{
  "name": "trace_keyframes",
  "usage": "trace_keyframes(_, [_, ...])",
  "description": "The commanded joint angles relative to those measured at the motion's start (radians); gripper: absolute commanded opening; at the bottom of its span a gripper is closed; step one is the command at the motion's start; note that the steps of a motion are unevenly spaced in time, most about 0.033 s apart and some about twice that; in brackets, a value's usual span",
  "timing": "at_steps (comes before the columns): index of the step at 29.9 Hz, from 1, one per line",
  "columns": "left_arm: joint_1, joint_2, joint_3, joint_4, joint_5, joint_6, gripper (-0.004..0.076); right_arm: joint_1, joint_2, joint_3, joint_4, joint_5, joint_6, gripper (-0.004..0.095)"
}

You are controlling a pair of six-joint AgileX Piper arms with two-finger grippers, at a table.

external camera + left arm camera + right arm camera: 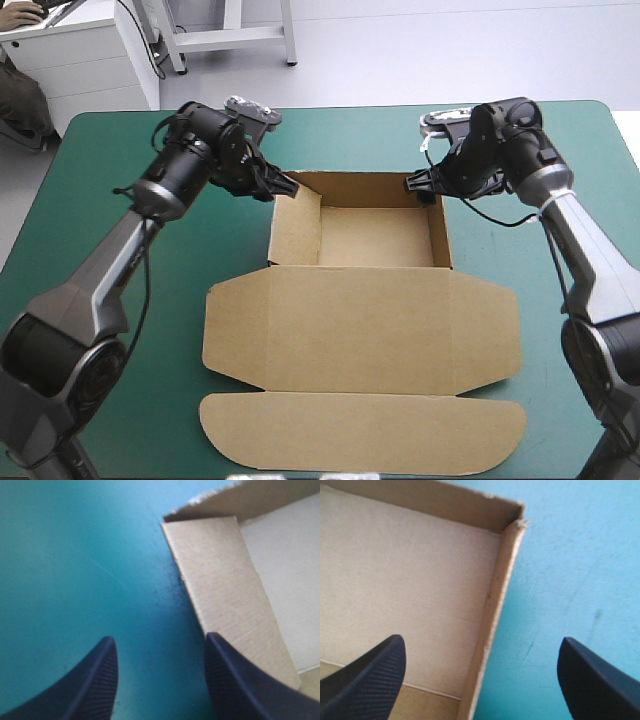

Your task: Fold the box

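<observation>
We see bright, even light from overhead in the high view, with the teal-green cover (90,150) lit edge to edge and the brown box (360,330) matte, its tray floor slightly darker than the lid. In the wrist views, soft shade gathers beside the box walls.

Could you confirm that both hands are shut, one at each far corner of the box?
Not quite: the left hand and right hand are open, as each wrist view shows. They are indeed at the far corners of the box.
</observation>
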Motion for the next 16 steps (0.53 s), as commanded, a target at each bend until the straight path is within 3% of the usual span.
trace_keyframes(1, [-0.002,-0.183,-0.010,0.046,0.056,0.020,0.0199,-0.012,-0.137,-0.039,-0.007,-0.001,-0.021,0.0768])
trace_keyframes(4, [-0.002,-0.293,0.028,0.013,0.056,0.096,-0.0010,-0.012,-0.194,-0.039,-0.007,0.004,-0.021,0.0768])
trace_keyframes(9, [-0.002,-0.465,0.137,0.004,0.056,0.123,-0.0008,-0.012,-0.220,-0.039,-0.013,0.020,-0.021,0.0768])
trace_keyframes(16, [-0.002,-0.745,0.457,-0.029,0.056,0.123,-0.0008,-0.016,-0.169,-0.011,-0.001,0.003,-0.021,0.0768])
